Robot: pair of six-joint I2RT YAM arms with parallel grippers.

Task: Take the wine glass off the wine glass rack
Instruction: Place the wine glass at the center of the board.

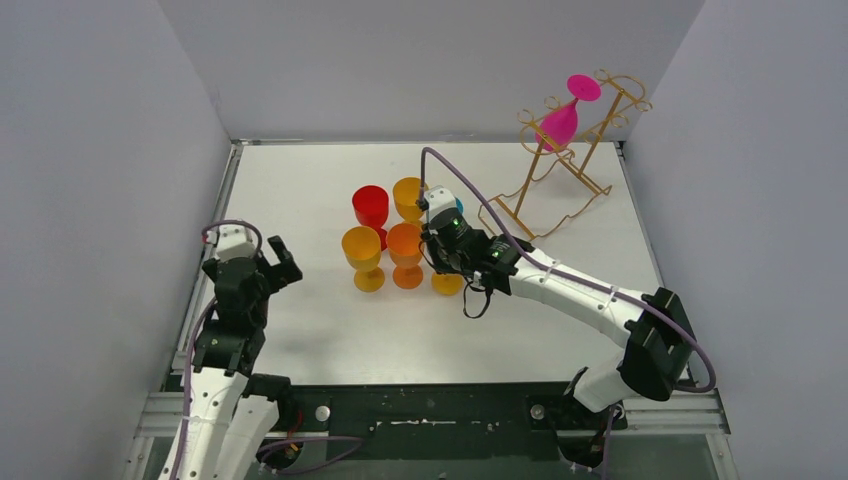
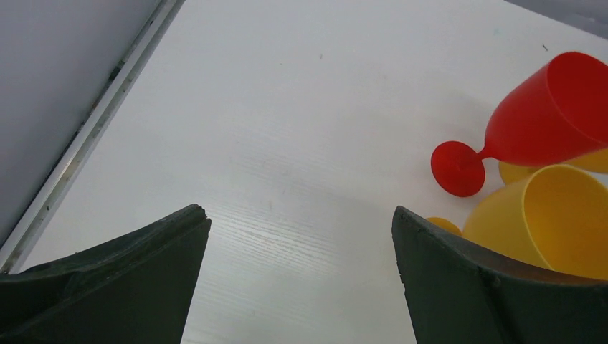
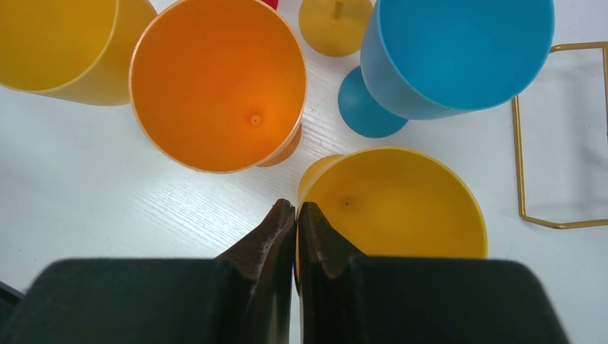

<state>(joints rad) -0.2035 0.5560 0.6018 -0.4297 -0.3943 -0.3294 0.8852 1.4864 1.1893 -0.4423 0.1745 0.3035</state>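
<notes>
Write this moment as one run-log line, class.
left gripper: open, empty | right gripper: shut on yellow glass rim | pink glass: hanging on rack | task: not done

White laminate bench (image 1: pixel 330 335), walled on three sides. Far right: gold-yellow wire wine glass rack (image 1: pixel 580 172), with magenta plastic wine glass (image 1: pixel 560 124) hung bowl-down. Centre: red plastic goblet (image 1: pixel 371 207), amber plastic goblet (image 1: pixel 408 195), yellow plastic goblet (image 1: pixel 362 248), orange plastic goblet (image 1: pixel 405 243). Right gripper (image 1: pixel 440 240) at the cluster's right edge. Left gripper (image 1: pixel 283 258) apart, jaws spread.

Counted by colour: three yellow wine glasses (image 1: pixel 362 245), one orange glass (image 1: pixel 405 240), one red glass (image 1: pixel 370 205), one blue glass (image 3: pixel 459 50), one pink glass (image 1: pixel 560 125). One wine glass rack (image 1: pixel 527 180).
</notes>
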